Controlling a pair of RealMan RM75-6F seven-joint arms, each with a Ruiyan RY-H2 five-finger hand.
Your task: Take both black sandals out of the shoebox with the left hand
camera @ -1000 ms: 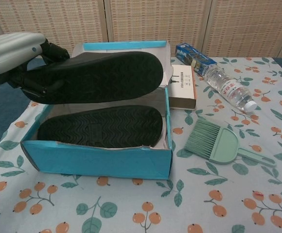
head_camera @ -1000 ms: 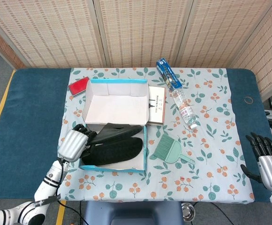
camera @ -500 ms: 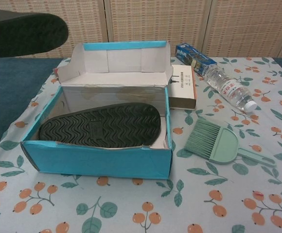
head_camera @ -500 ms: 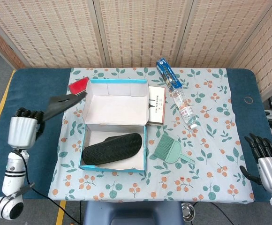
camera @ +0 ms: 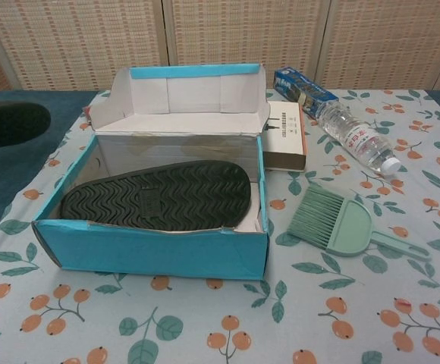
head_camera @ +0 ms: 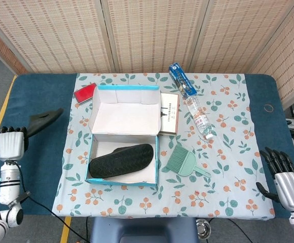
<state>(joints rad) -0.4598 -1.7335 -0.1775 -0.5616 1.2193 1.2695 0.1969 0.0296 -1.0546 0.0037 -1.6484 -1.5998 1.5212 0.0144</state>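
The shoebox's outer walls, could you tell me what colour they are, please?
Turquoise blue; the shoebox shows it best in the chest view.

One black sandal (camera: 155, 197) lies sole-up inside the shoebox (camera: 152, 246); second sandal (camera: 7, 123) is at left edge. No fingers visible.

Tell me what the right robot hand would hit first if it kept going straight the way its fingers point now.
Nothing obvious. The right robot hand sits off the table's near right corner, fingers aimed up-frame along the blue table edge. That path looks free in the head view, though height over the table is unclear.
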